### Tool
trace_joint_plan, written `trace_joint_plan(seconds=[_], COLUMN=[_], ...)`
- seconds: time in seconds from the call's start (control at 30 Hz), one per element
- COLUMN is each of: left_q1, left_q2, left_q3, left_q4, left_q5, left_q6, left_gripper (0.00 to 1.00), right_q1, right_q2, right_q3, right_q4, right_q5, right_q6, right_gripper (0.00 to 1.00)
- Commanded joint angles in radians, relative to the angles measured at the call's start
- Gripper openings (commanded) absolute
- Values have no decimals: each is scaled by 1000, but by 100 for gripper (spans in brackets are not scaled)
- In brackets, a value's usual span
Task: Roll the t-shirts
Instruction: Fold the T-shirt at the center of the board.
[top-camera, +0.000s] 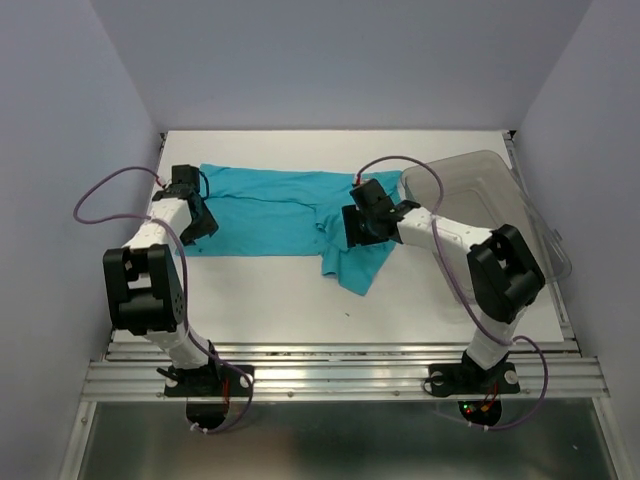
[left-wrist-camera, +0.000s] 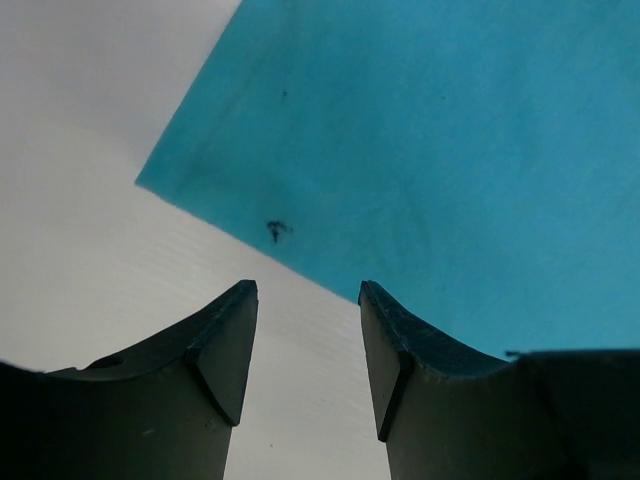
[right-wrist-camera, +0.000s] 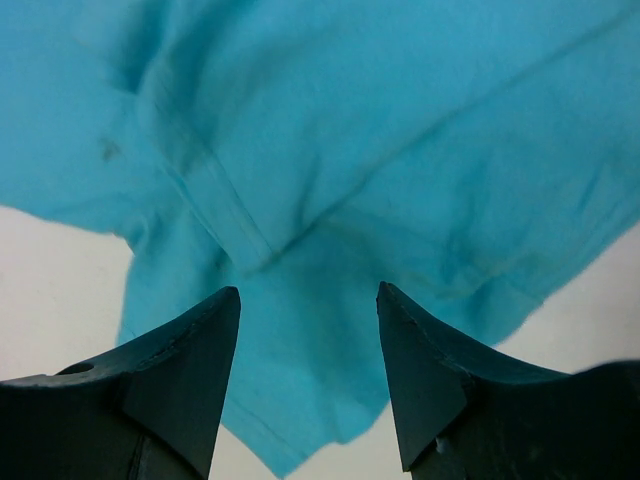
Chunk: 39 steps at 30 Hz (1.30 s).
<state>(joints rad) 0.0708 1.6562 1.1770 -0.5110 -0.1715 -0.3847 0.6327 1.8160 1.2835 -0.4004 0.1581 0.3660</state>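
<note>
The t-shirt (top-camera: 275, 212) lay flat along the far edge of the counter (top-camera: 300, 310), stretching from near the far-left corner past the middle to the bin. One sleeve (top-camera: 355, 268) flopped toward the near edge. It looked laid out long and narrow so a roll could start from one end.

The left gripper (left-wrist-camera: 308, 290) hung at the shirt's left end, jaws apart and holding nothing, over bare counter just short of the hem corner. It was probably placed to pinch that edge. The right gripper (right-wrist-camera: 308, 292) hovered over the sleeve seam, jaws also apart and empty. Whether its tips touched the cloth was hard to tell.

A clear bin (top-camera: 480, 175) sat in the far-right corner, just beside the right arm, crowding that side. The loose sleeve seemed likely to spoil a tidy roll.
</note>
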Motion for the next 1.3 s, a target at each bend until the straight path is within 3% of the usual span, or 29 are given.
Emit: trace_joint_plan(seconds=[0.0, 0.13, 0.17, 0.3, 0.6, 0.8, 0.93, 1.0, 1.27], left_q1=[47, 133, 148, 159, 164, 164, 164, 164, 164], left_q2=[-137, -128, -121, -92, 2, 83, 93, 87, -24], left_q3=[-103, -149, -152, -168, -140, -117, -116, -102, -88], left_q4=[57, 86, 89, 114, 154, 158, 158, 148, 129], left_q5=[-31, 35, 32, 7, -8, -14, -5, -2, 35], left_q6=[-51, -54, -59, -66, -111, -118, -117, -114, -103], left_gripper=[57, 60, 64, 68, 57, 43, 26, 0, 0], right_q1=[-10, -10, -10, -1, -1, -1, -1, -1, -1], right_q2=[-150, -205, -211, -225, -276, -316, -334, -346, -388], right_q3=[-98, -159, -165, -188, -240, -277, -308, -331, -452], right_q4=[29, 29, 29, 25, 14, 0, 0, 0, 17], right_q5=[-34, -55, -55, -55, -78, -74, -81, -106, -149], right_q6=[70, 82, 79, 68, 74, 93, 125, 166, 287], right_gripper=[63, 63, 63, 63, 63, 64, 64, 64, 64])
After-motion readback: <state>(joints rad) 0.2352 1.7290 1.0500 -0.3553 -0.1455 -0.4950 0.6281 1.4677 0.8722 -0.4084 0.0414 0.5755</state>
